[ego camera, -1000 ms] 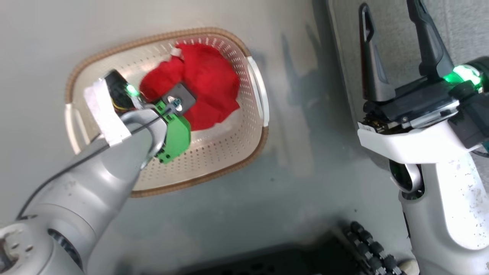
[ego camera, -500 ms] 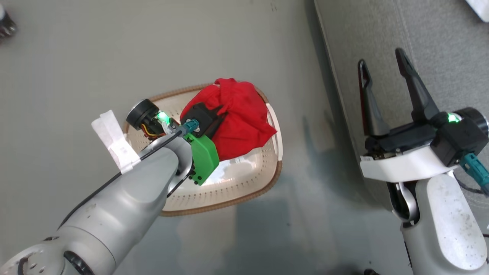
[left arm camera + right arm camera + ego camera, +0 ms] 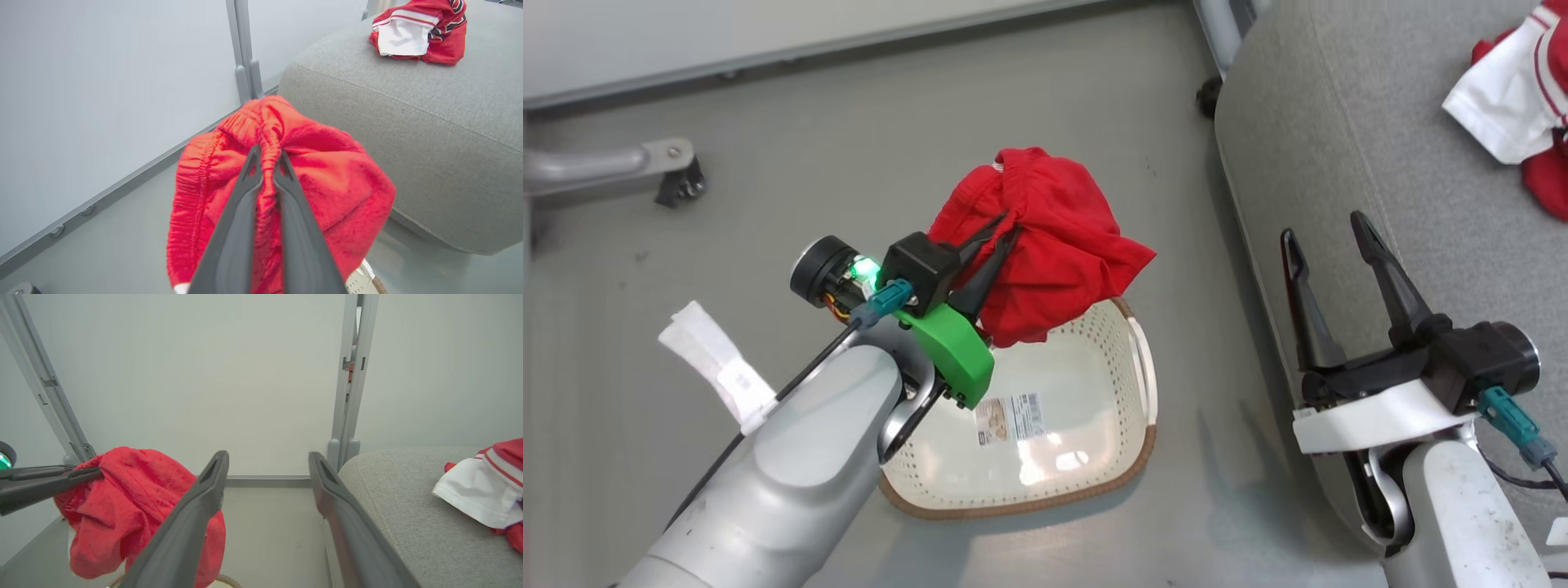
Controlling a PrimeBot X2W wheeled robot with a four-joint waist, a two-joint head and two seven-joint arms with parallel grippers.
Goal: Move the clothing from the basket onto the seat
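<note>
My left jaws, clenched on the shorts [image 3: 1062, 261], have lifted them clear of the now-empty basket [image 3: 1145, 384]; right jaws open, seat [image 3: 1339, 122] next.

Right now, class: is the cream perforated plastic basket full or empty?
Empty where visible: the basket floor holds just a label; the red elastic-waisted shorts hang above.

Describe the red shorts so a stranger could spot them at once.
Left of the grey seat, a cream basket stands on the floor. Above it the left gripper pinches the shorts, bunched. Unlike the striped jersey lying on the seat, they are plain red and hang in the air.
</note>
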